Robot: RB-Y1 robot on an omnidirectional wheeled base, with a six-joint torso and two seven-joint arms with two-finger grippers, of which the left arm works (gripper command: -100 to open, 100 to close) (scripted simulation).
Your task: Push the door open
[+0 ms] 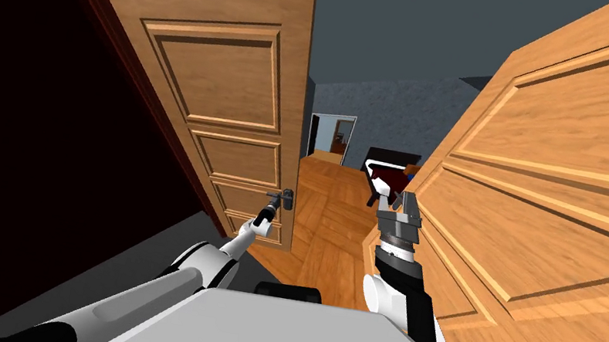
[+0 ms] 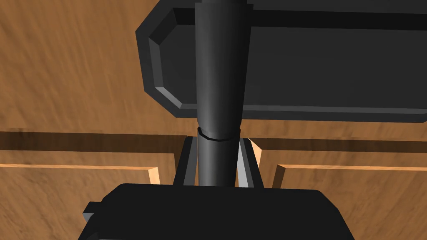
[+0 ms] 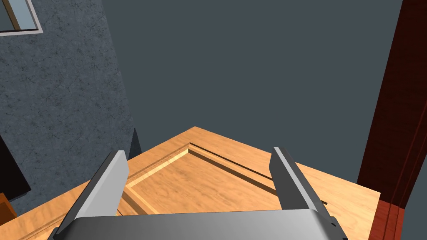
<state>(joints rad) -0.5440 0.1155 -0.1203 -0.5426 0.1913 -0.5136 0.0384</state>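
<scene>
We stretch the left tool point(image 1: 276, 205) forward, clamped on the dark door handle point(image 2: 219, 83); the right tool point(image 1: 399, 201) points up, fingers point(image 3: 106, 187) spread.

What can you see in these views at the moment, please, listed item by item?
left door: one, light brown wood, panelled, ajar on my left
right door: one, same wood, close on my right
handle: one, dark, lever on the left door
door frame: one, dark red, beside the right door
floor: one, brown parquet, beyond the doors
left gripper: one, light grey, shut on the handle
right gripper: one, light grey, open, beside the right door
</scene>
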